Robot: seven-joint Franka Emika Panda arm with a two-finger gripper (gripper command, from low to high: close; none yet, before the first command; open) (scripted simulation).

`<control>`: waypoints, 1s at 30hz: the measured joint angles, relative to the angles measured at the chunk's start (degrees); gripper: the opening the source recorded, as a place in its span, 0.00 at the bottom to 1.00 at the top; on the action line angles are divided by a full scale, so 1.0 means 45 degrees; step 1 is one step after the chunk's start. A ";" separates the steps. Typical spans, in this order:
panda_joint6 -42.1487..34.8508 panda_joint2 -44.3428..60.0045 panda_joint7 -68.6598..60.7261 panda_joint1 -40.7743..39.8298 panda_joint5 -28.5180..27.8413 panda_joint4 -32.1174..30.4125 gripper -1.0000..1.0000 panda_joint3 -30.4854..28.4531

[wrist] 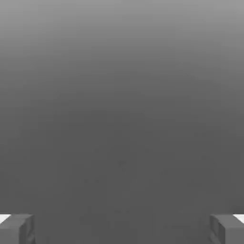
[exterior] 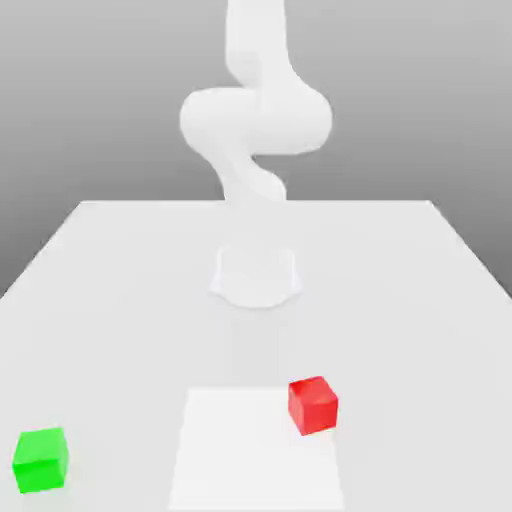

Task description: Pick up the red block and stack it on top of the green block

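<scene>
Two blocks sat apart on the worktop (exterior: 130, 340): red (exterior: 313, 406) around five o'clock, green (exterior: 41, 461) near seven. The pincer (wrist: 122, 229) was spread, empty; an off-centre pinch could have twisted the angled red cube loose.

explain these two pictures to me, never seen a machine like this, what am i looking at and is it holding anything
This is a simulated scene with one white robot arm. The exterior view comes from a camera off the arm, looking at the arm and the table it stands on. On the table are a red block, at the edge of a pale square patch, and a green block, nearer the exterior view's left.

The hand view comes from a camera on the arm's hand. It shows the end effector, its two fingers wide apart with nothing between them, so nothing is held.
</scene>
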 joint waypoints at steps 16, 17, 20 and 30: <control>0.4907 0.7638 -0.1442 0.1176 -0.0052 -0.5128 0.50 0.0823; 0.5214 0.8113 -0.1577 0.1265 0.0008 -0.5448 0.50 0.0871; 0.6260 0.9503 -0.1656 0.1373 -0.0059 -0.5808 0.50 0.0928; 0.8428 1.2073 -0.1174 0.1820 -0.0744 -0.5517 0.00 0.0339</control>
